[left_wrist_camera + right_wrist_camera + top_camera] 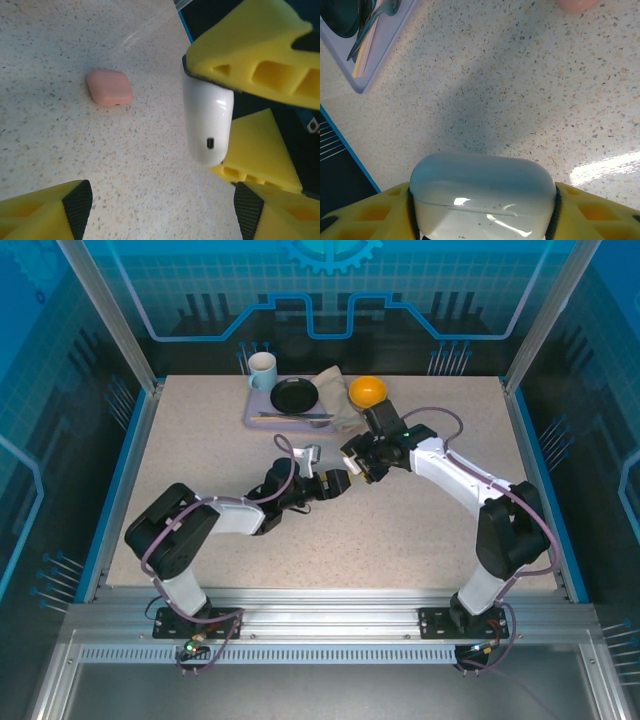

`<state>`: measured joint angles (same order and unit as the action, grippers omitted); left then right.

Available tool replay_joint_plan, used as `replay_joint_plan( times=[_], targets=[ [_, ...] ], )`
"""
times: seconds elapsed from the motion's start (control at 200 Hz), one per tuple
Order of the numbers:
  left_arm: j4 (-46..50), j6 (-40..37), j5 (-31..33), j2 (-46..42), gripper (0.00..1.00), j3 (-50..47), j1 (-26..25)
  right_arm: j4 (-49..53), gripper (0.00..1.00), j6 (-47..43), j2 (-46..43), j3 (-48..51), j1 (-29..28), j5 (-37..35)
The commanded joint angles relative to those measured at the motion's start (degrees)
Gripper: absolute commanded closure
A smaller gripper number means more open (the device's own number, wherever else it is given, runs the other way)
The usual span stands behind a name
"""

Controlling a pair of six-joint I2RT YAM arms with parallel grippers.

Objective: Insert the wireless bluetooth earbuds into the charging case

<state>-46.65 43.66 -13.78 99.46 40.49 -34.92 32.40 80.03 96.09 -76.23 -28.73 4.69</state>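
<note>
My right gripper (357,466) (482,212) is shut on a white charging case (482,195), lid closed, held well above the speckled table. In the left wrist view that white case (207,120) hangs between the right gripper's yellow fingers (250,55), with its small dark port facing me. My left gripper (338,483) (162,205) sits close in front of it, open, with bare table between its pads. A closed salmon-pink case (109,87) (575,4) lies on the table beyond. The earbuds are out of view.
At the back of the table a lavender tray (262,412) (380,55) holds a black dish (294,395) and cutlery. A mug (262,370), a cloth (335,390) and an orange (367,391) bowl are beside it. Both arms meet mid-table.
</note>
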Motion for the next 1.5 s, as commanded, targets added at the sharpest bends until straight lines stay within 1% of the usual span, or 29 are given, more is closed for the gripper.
replay_joint_plan(
  times=[0.0,0.13,0.33,0.49,0.635,0.715,0.8,0.825,0.86,0.905,0.94,0.96,1.025,1.141,1.221,1.311,1.401,1.496],
  targets=[
    [-5.32,1.56,0.55,1.99,0.24,2.5,-0.57,-0.39,0.48,0.72,-1.7,-1.29,1.04,1.36],
    [-5.96,1.95,1.11,3.62,0.25,4.45,-0.6,-0.75,0.48,0.74,-1.53,-1.02,1.13,1.89],
    [-7.0,2.83,1.12,6.55,0.33,7.68,-0.61,-1.37,0.48,0.85,-1.35,-0.59,1.27,2.44],
    [-7.49,3.19,1.08,7.9,0.45,8.93,-0.59,-1.81,0.48,0.75,-1.39,-0.28,1.7,2.98],
    [-8.03,3.53,1.04,8.88,0.63,9.72,-0.6,-1.9,0.48,0.78,-1.57,-0.07,1.86,3.2],
    [-8.41,4.08,0.94,9.34,0.65,10.08,-0.59,-2.04,0.48,0.75,-1.7,0.11,2.01,3.19],
    [-8.58,4.26,0.95,9.36,0.71,10.22,-0.6,-2.23,0.48,0.76,-1.74,0.29,2.14,3.31],
    [-8.58,4.25,0.76,9.3,0.73,10.29,-0.59,-2.45,0.47,0.67,-1.78,0.33,2.19,3.31],
    [-8.35,4.31,0.52,9.11,0.76,10.38,-0.59,-2.65,0.42,0.65,-2.03,0.4,2.3,3.18],
    [-7.86,4.16,0.16,8.63,0.81,10.3,-0.63,-3.14,0.32,0.46,-2.67,0.54,2.82,2.66],
    [-7.47,4.21,-0.14,8.12,0.82,10.18,-0.56,-3.6,0.24,0.03,-3.31,0.75,3.53,2.41],
    [-7.2,4.13,-0.49,7.68,0.82,10.05,-0.52,-3.96,0.21,-0.31,-3.88,0.84,3.91,2.2],
    [-5.07,3.54,-1.73,5.92,0.84,9.51,-0.48,-5.56,0.16,-1.78,-6.01,1.5,5.59,1.42],
    [1.57,0.54,-6.09,0.85,0.87,8.28,0.63,-6.28,0.14,-7.27,-9.81,2.11,9.14,1.45],
    [7.19,-2.27,-11.95,-2.84,0.88,8.07,2.37,-7.69,0.13,-13.03,-11.36,3.1,11.32,3.92],
    [14.02,-5.92,-19.75,-6.25,0.88,8.8,4.96,-14.84,0.14,-21.75,-12.36,6.35,12.9,11.06],
    [20.23,-8.82,-25.94,-9.59,0.88,9.57,7.6,-23.01,0.15,-30.58,-12.72,9.65,13.26,21.68],
    [28.2,-12.91,-30.9,-12.53,0.87,11.57,9.37,-27.94,0.16,-35.66,-13.83,13.2,12.67,27.26]
  ],
)
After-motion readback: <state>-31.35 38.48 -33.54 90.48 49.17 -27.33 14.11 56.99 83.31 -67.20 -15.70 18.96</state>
